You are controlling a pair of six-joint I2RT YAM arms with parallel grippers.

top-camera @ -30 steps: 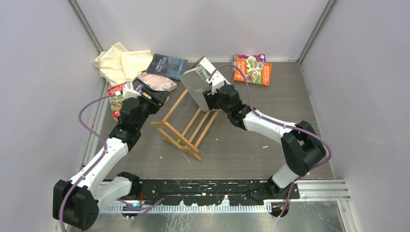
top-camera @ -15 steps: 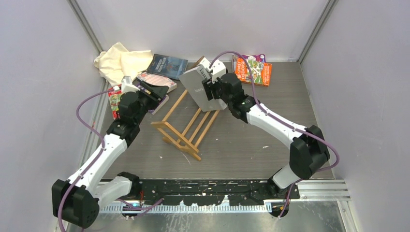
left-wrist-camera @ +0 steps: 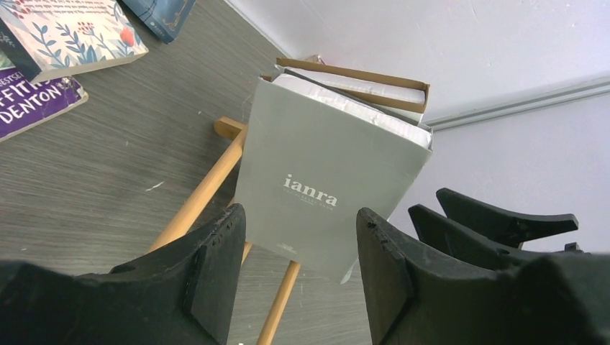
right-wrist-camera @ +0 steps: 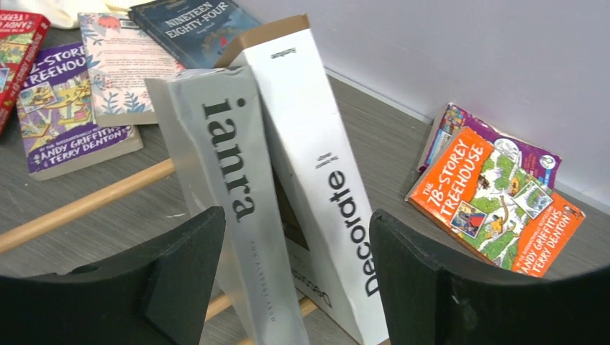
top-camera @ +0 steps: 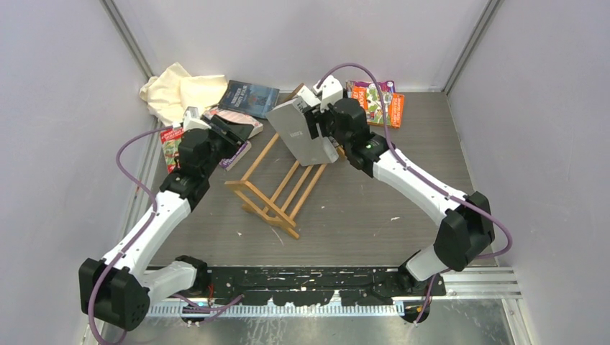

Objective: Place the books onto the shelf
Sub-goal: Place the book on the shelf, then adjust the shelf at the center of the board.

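Note:
On the far end of the wooden shelf point(top-camera: 277, 188) stand two books, leaning: a grey one marked "ianra" point(top-camera: 298, 134) point(right-wrist-camera: 231, 188) point(left-wrist-camera: 324, 172) and a white "Decorate" one point(right-wrist-camera: 327, 183) behind it. My right gripper point(top-camera: 311, 122) point(right-wrist-camera: 296, 221) is open, its jaws either side of both spines with a gap on each side. Left of the shelf, my left gripper point(top-camera: 239, 134) point(left-wrist-camera: 301, 215) is open and empty, facing the grey cover. Other books lie flat: dark blue point(top-camera: 249, 97), floral point(top-camera: 231, 118), purple point(right-wrist-camera: 61, 126), red-green point(top-camera: 171, 147), and an orange one point(top-camera: 381, 106) point(right-wrist-camera: 496, 198).
A cream cloth point(top-camera: 180, 90) is bunched in the far left corner. Grey walls close in the table on three sides. The shelf's near end frame point(top-camera: 262, 208) stands in mid-table with bare rails point(left-wrist-camera: 198, 198) between it and the standing books.
The right gripper has opened wider and risen along the grey book, which stays leaning on the shelf. The left gripper has also moved a little farther away.

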